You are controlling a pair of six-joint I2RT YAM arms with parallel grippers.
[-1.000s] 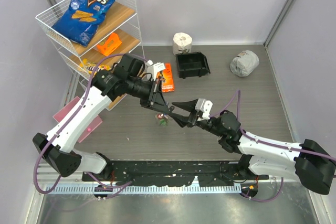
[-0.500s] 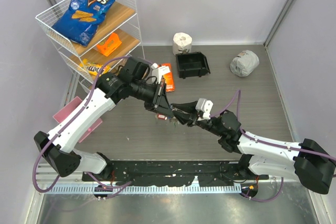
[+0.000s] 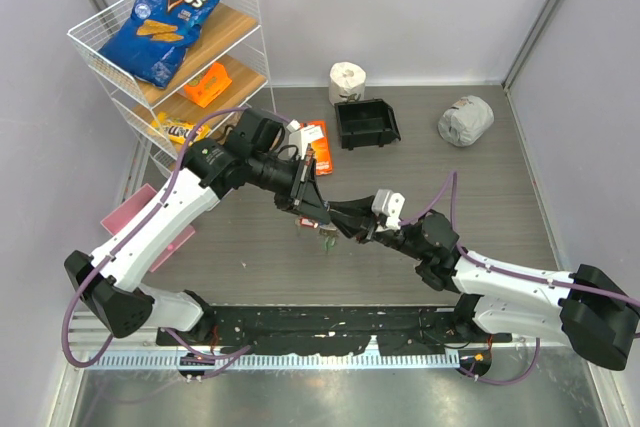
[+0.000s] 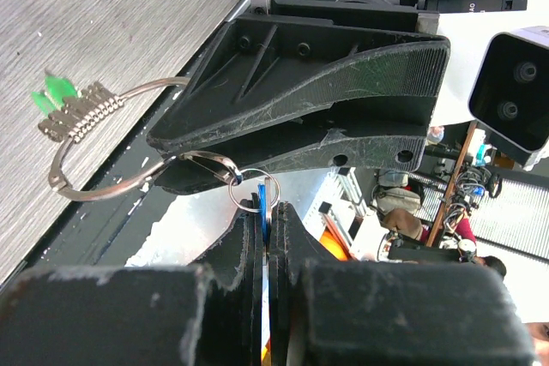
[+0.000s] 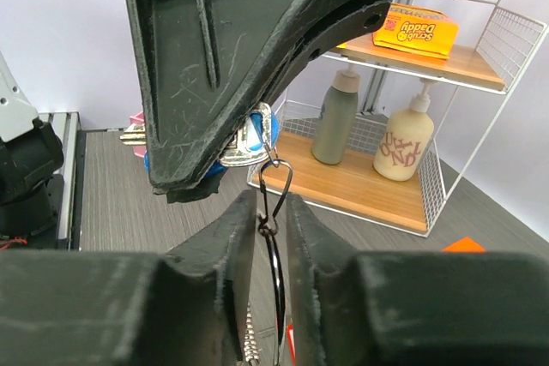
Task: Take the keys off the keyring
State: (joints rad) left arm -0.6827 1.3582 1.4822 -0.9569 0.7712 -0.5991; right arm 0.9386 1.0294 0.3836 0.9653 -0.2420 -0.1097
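One keyring hangs between the left hand and the right hand.

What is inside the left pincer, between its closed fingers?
The left pincer grips a thin blue strip, probably a key's tag, seen edge-on. A small ring sits at its tip, just outside the fingertips. The rest of the strip is covered by the fingers.

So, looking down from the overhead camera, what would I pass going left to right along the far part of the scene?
blue Doritos bag → orange packet → black bin → grey crumpled bundle
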